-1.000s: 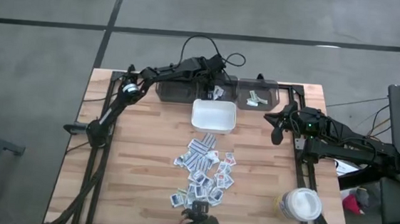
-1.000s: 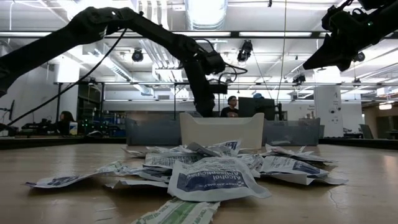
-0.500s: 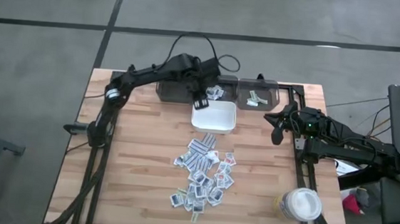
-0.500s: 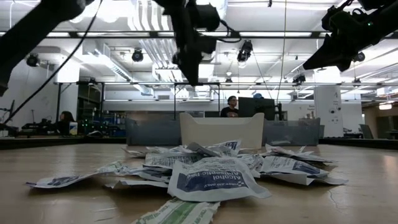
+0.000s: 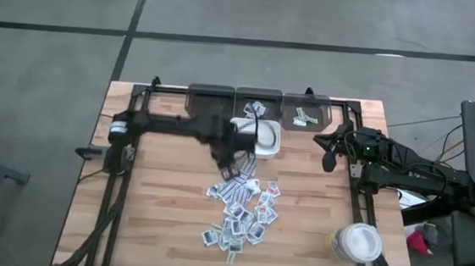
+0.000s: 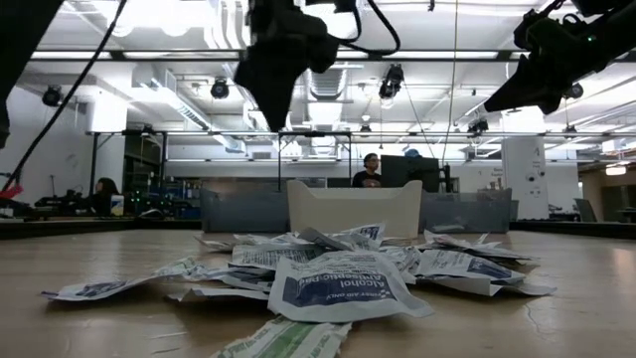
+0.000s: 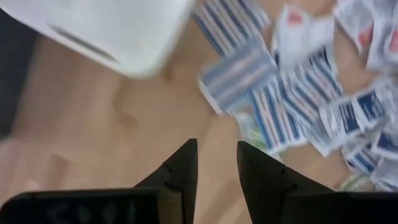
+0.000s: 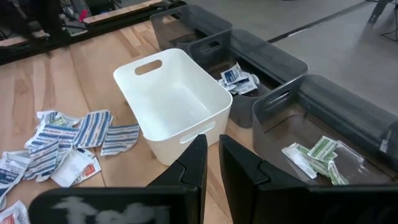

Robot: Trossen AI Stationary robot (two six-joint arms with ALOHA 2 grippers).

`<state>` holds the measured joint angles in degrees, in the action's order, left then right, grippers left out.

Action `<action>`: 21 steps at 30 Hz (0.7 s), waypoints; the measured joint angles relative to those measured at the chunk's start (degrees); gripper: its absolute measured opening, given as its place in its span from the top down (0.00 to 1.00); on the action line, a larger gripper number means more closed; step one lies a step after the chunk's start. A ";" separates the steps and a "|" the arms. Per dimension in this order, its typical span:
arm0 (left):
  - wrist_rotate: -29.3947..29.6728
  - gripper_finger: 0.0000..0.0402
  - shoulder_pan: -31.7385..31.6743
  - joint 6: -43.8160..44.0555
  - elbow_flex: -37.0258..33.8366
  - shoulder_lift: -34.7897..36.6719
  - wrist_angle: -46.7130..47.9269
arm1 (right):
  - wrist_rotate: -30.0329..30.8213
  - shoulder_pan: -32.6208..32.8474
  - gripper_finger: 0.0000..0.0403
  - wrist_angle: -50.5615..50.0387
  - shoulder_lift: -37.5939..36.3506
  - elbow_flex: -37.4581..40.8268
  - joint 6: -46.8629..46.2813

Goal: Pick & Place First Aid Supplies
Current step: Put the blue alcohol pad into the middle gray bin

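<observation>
From the high view I see the white tray (image 5: 258, 137) near the far edge of the table (image 5: 155, 211), and I place everything by it. The first aid supplies (image 5: 240, 205) lie in a loose heap on the near side of the tray, reaching toward the table's front edge. The left gripper (image 5: 229, 152) hangs just beside the tray's near left corner, over the far end of that heap; I cannot make out its fingers from here. Behind the tray stand three dark bins (image 5: 259, 106); the middle one holds a few blue-printed packets and the right one some greenish packets. The right gripper (image 5: 329, 153) waits well to the tray's right, and a round white-lidded jar (image 5: 356, 242) stands at the table's near right corner.

In the low view, the front packet (image 6: 343, 286) reads "Alcohol" in white on blue; the smaller lines under it I cannot read. The heap lies in front of the tray (image 6: 353, 207), and the left arm is a dark shape high above it.

The left wrist view shows the left gripper (image 7: 216, 163) with a narrow gap between its fingers, holding nothing, above bare wood with blue-striped packets (image 7: 239, 76) just ahead and the tray's corner (image 7: 106, 31) beyond.

The right wrist view shows the right gripper (image 8: 212, 158) nearly closed and empty, looking onto the tray (image 8: 174, 102) and bins.
</observation>
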<state>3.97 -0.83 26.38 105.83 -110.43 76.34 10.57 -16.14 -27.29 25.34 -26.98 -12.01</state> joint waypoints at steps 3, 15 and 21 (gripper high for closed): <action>0.00 0.73 3.92 4.28 -4.21 -0.02 -2.69 | 0.00 0.00 0.90 -0.04 0.00 0.00 0.00; -0.21 0.73 10.57 25.92 -16.96 -0.11 -10.88 | 0.00 -0.02 0.90 -0.15 -0.04 0.02 -0.01; -0.04 0.73 10.44 32.16 -20.59 -0.11 -13.88 | 0.00 -0.02 0.90 -0.15 -0.04 0.02 0.00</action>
<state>3.92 9.61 58.54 85.23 -110.54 62.46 10.57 -16.16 -27.44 25.30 -26.96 -12.01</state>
